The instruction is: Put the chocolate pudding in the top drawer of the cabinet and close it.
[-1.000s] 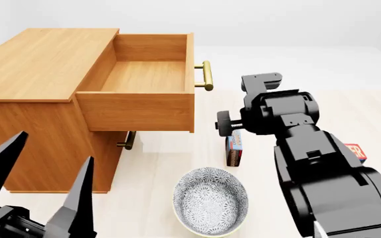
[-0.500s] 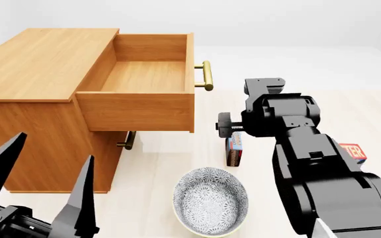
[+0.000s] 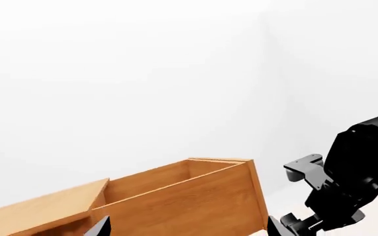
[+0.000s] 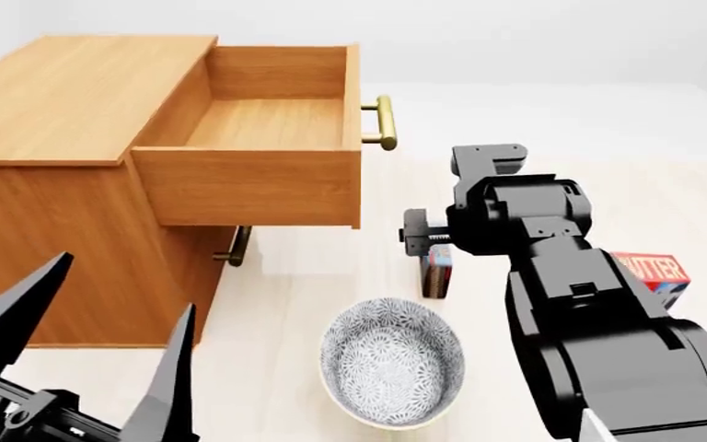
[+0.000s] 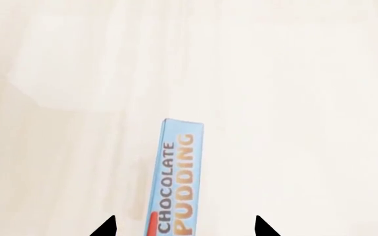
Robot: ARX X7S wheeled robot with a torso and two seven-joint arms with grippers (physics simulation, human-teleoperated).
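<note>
The chocolate pudding (image 5: 177,187), a thin blue box on its edge, stands on the floor directly below my right gripper (image 5: 183,227). That gripper is open, with one fingertip on each side of the box and well apart from it. In the head view the pudding (image 4: 437,270) peeks out from under my right arm (image 4: 519,216). The cabinet (image 4: 71,110) stands at the left. Its top drawer (image 4: 255,180) is pulled out and empty, brass handle (image 4: 382,122) facing right. My left gripper (image 4: 96,354) hangs open near the cabinet's front corner and holds nothing. The left wrist view shows the drawer (image 3: 182,196) beyond the open left gripper (image 3: 187,228).
A patterned bowl (image 4: 390,361) sits on the floor just in front of the pudding. A red butter box (image 4: 654,273) lies to the right of my right arm. The lower drawer's handle (image 4: 233,247) shows under the open drawer.
The head view has shifted a little, so the cabinet sits slightly higher in frame. My left gripper has shifted slightly right and down in frame. The right arm now covers more of the pudding.
</note>
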